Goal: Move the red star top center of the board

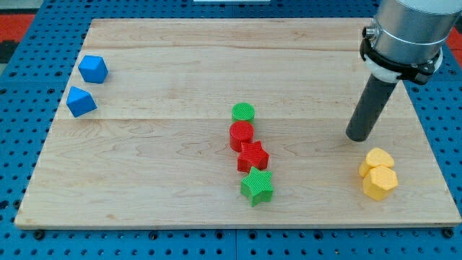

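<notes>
Board wooden, wholly within the view, one corner hidden by my arm. Red star sits slightly below board centre, in a tight column: green cylinder at 12 o'clock end, red cylinder next, red star, then green star at 6 o'clock; neighbours touch or nearly so, exact contact unclear. My tip rests at 3 o'clock of the column, well apart, holding nothing. Two yellow blocks at 5 o'clock of tip, shapes indistinct. Two blue blocks at far 9 o'clock. Arm's upper part cut off.
</notes>
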Action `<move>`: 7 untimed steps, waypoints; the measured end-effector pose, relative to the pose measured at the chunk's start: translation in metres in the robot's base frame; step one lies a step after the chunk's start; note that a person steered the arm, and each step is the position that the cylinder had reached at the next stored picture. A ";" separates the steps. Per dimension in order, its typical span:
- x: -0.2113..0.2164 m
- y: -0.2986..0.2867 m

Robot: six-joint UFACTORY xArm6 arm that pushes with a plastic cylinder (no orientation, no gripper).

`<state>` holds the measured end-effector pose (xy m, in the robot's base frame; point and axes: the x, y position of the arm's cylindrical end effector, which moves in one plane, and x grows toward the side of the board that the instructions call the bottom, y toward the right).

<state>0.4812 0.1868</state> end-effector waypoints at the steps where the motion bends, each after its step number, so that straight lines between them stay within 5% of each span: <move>1: -0.003 0.000; 3: -0.066 -0.076; 5: -0.106 -0.251; 6: -0.086 -0.348; 7: -0.006 -0.365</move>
<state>0.4751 -0.1780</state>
